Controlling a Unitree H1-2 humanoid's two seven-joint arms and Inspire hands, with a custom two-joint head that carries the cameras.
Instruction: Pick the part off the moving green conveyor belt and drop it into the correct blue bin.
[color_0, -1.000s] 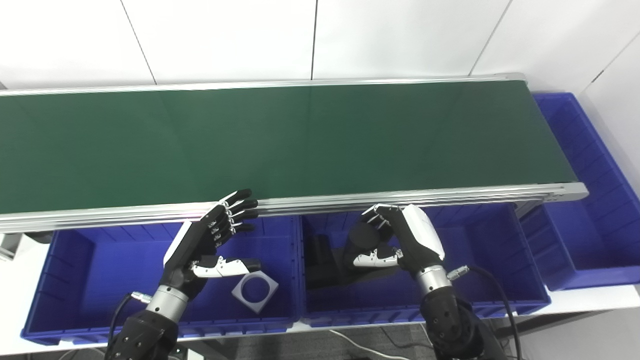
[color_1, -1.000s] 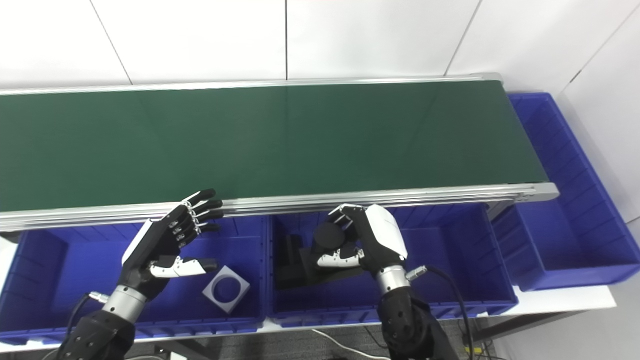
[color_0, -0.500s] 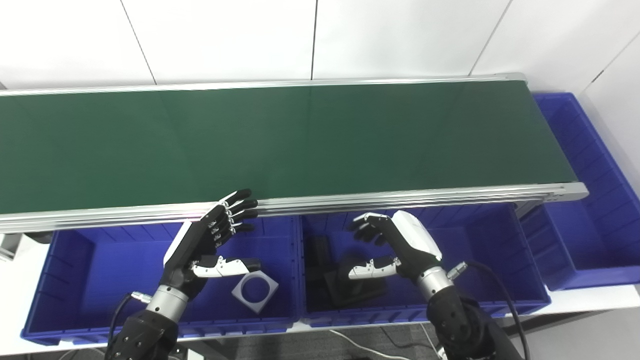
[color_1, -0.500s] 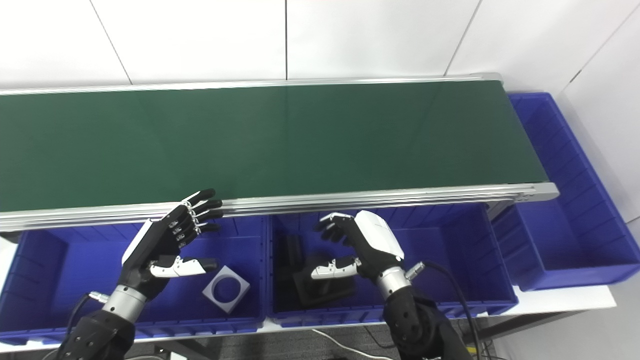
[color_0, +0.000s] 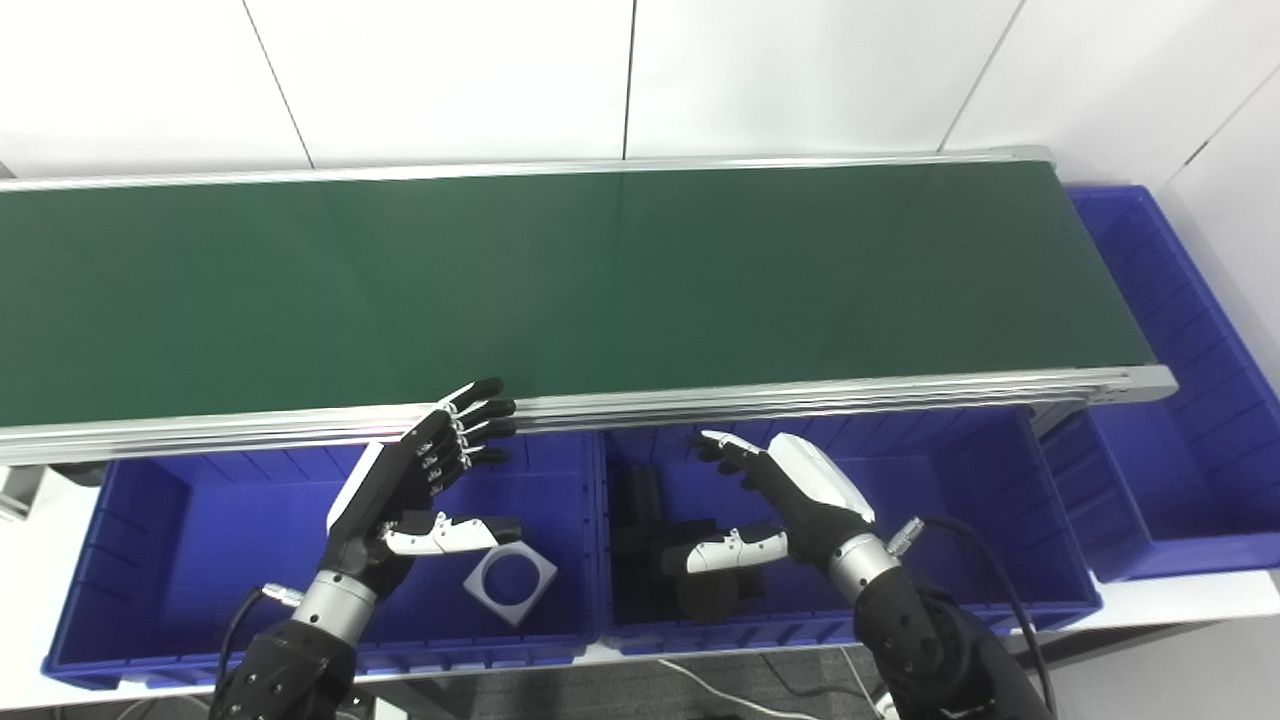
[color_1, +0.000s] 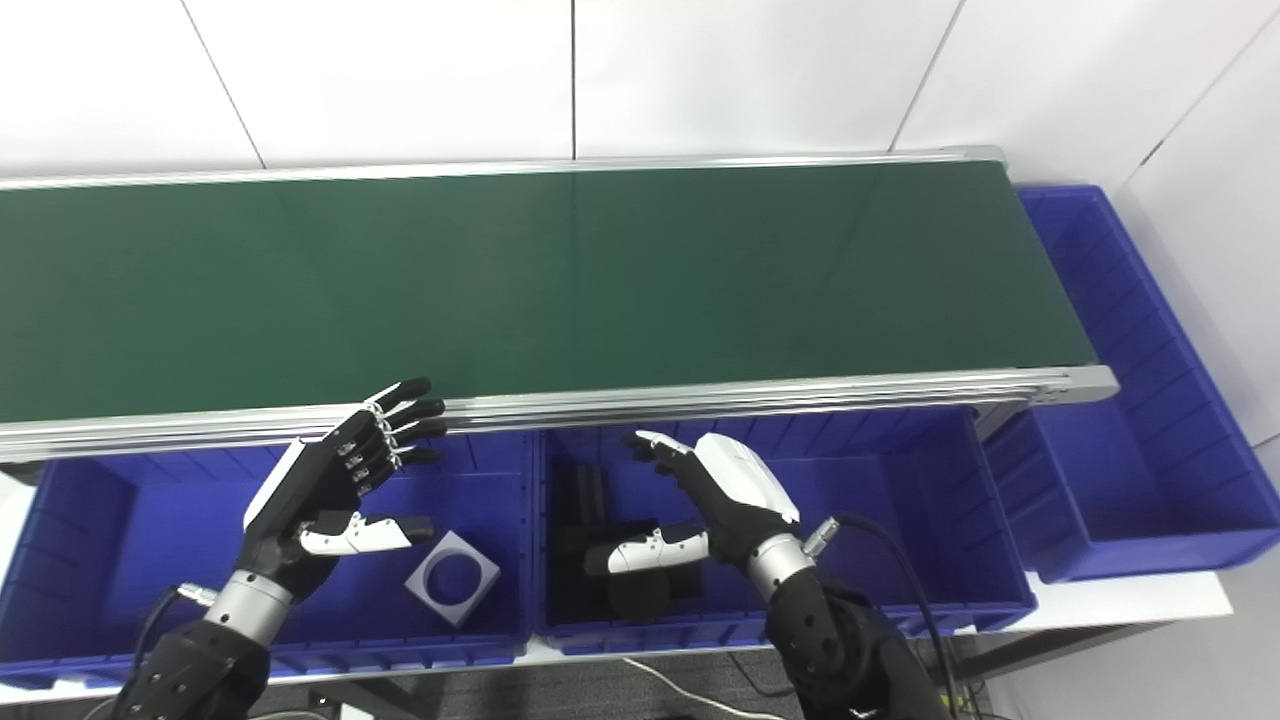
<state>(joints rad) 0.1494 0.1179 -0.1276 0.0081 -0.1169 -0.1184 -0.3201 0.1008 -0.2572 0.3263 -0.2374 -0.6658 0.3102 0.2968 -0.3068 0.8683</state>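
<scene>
The right robot hand (color_0: 790, 500) is hovering w/ fingers spread, gripping nothing; the black round part (color_0: 706, 594) is lying in the middle blue bin (color_0: 960, 600) among other dark parts, conveyor belt (color_0: 560, 280) bare. Risk, imo: thumb is sitting low inside the bin and could be clipping its wall or the belt's rail on lifting out. Left robot hand (color_0: 420, 480) is waiting spread and empty over the left blue bin (color_0: 200, 530), above the grey square part (color_0: 510, 580).

Green conveyor belt (color_0: 560, 280) bare. Right hand (color_0: 790, 495) empty, fingers (color_0: 722, 447) spread, above the middle blue bin (color_0: 950, 480). Dark round part (color_0: 706, 594) lies on the bin floor just below the thumb, among other black parts (color_0: 640, 510). Left hand (color_0: 415, 480) splayed over the left blue bin (color_0: 180, 540); grey square ring (color_0: 510, 581) just beside its thumb.
</scene>
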